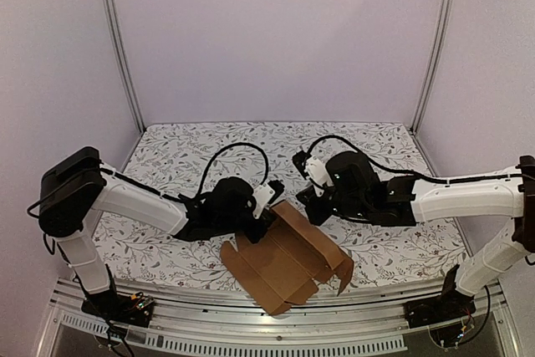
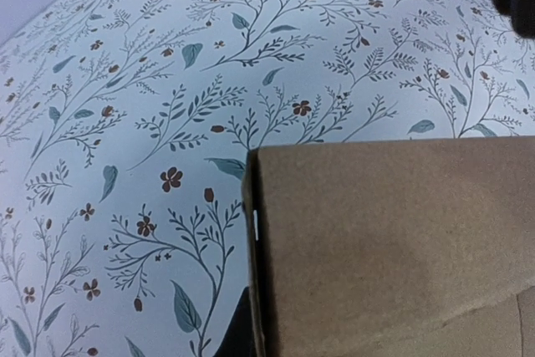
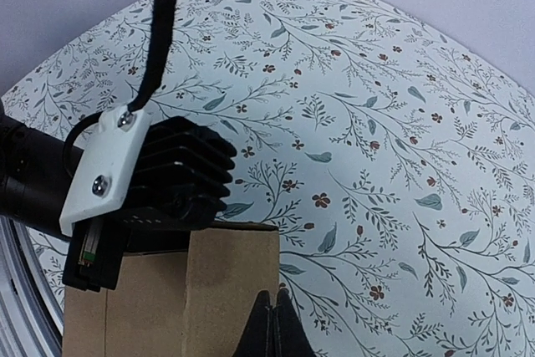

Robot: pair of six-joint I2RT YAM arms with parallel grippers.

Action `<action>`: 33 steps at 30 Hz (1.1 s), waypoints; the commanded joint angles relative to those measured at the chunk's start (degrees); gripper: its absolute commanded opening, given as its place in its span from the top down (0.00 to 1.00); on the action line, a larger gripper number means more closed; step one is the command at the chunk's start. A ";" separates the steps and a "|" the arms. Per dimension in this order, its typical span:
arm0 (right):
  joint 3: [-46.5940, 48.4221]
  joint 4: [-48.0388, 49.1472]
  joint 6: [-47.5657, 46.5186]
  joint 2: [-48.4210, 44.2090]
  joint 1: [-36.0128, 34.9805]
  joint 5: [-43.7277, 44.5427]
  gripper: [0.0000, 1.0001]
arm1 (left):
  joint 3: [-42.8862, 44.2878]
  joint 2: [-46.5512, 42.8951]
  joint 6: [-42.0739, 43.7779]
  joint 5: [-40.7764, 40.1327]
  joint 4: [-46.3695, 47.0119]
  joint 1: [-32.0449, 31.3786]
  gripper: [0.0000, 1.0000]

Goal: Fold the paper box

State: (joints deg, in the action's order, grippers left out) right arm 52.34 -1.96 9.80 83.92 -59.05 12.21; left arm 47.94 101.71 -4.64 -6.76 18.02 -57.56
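The paper box (image 1: 288, 265) is a flat brown die-cut sheet at the near middle of the table, its far-right panel lifted. My left gripper (image 1: 261, 221) is shut on that raised panel. In the left wrist view the cardboard (image 2: 393, 248) fills the lower right, and one dark finger (image 2: 238, 336) shows against its left edge. My right gripper (image 1: 311, 203) hovers at the sheet's far corner. In the right wrist view its tips (image 3: 272, 323) are pressed together over the panel's right edge (image 3: 192, 298), with nothing seen between them. The left gripper's body (image 3: 159, 173) sits just behind that panel.
The floral tablecloth (image 1: 251, 148) covers the table. A metal rail (image 1: 276, 323) runs along the near edge just below the sheet. Upright frame posts (image 1: 121, 39) stand at the back corners, with purple walls behind. A black cable (image 3: 159, 31) hangs across the right wrist view.
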 commanded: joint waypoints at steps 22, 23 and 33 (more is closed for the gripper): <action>0.25 19.36 6.02 14.87 0.99 -5.34 1.00 | -5.17 5.05 -5.45 1.13 12.39 0.72 1.00; 0.08 19.96 6.03 15.31 1.02 -5.47 1.00 | -5.48 5.03 -5.46 1.48 12.80 0.77 1.00; -0.51 21.91 6.68 18.30 0.99 -6.12 1.00 | -7.14 5.82 -6.75 2.33 15.71 0.70 0.98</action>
State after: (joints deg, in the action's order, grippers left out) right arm 52.75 18.48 15.81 100.20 -58.37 6.83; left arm 42.19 105.75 -10.52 -5.52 32.67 -57.47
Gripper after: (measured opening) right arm 0.003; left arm 0.031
